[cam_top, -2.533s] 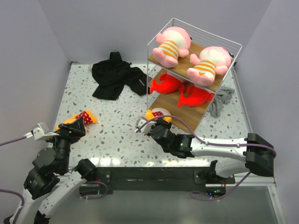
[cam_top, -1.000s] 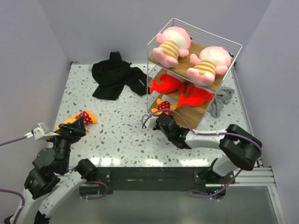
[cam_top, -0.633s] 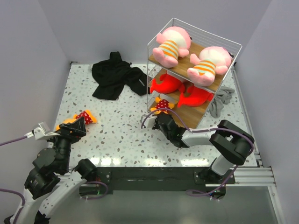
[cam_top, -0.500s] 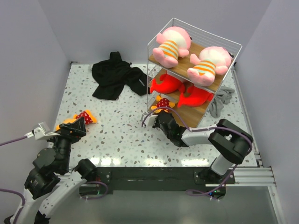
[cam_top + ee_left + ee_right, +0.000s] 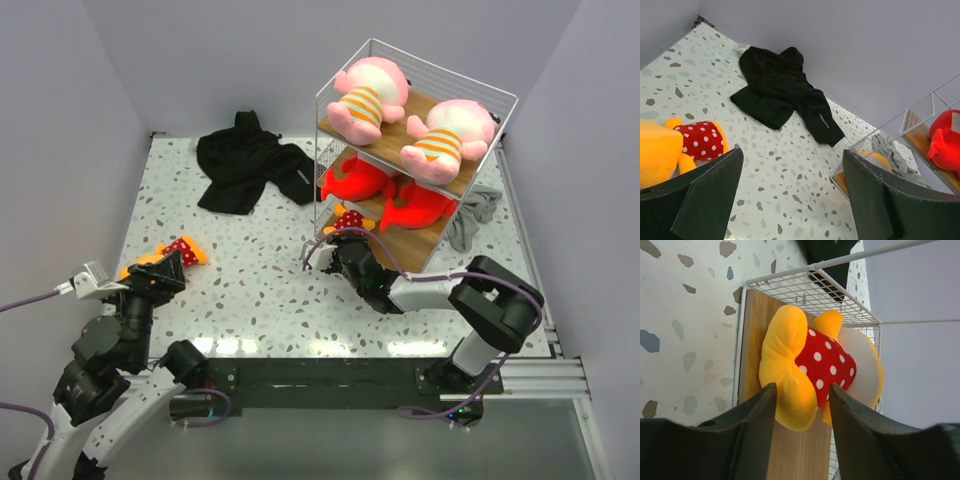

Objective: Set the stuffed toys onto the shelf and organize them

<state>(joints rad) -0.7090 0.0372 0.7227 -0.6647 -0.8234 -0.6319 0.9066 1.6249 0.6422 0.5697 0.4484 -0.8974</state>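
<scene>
The white wire shelf point(image 5: 404, 244) stands at the back right. Two pink striped stuffed toys point(image 5: 365, 95) point(image 5: 447, 130) lie on its top board, and two red ones point(image 5: 355, 182) point(image 5: 415, 208) on the middle board. An orange-yellow toy with a polka-dot bib point(image 5: 810, 360) point(image 5: 349, 219) lies on the bottom board at its front left corner. My right gripper point(image 5: 801, 390) point(image 5: 340, 246) stands open around this toy's foot. A matching orange toy point(image 5: 178, 252) point(image 5: 675, 147) lies on the floor at the left. Just short of it hovers my left gripper point(image 5: 790, 167) point(image 5: 160, 272), open and empty.
A black garment point(image 5: 245, 165) point(image 5: 780, 92) is crumpled on the floor at the back, left of the shelf. A grey cloth point(image 5: 470, 215) lies behind the shelf's right side. Walls close the speckled table point(image 5: 260, 290) on three sides.
My right gripper pushed the orange toy onto the bottom board and has now opened, leaving it there. The left arm has not moved.
</scene>
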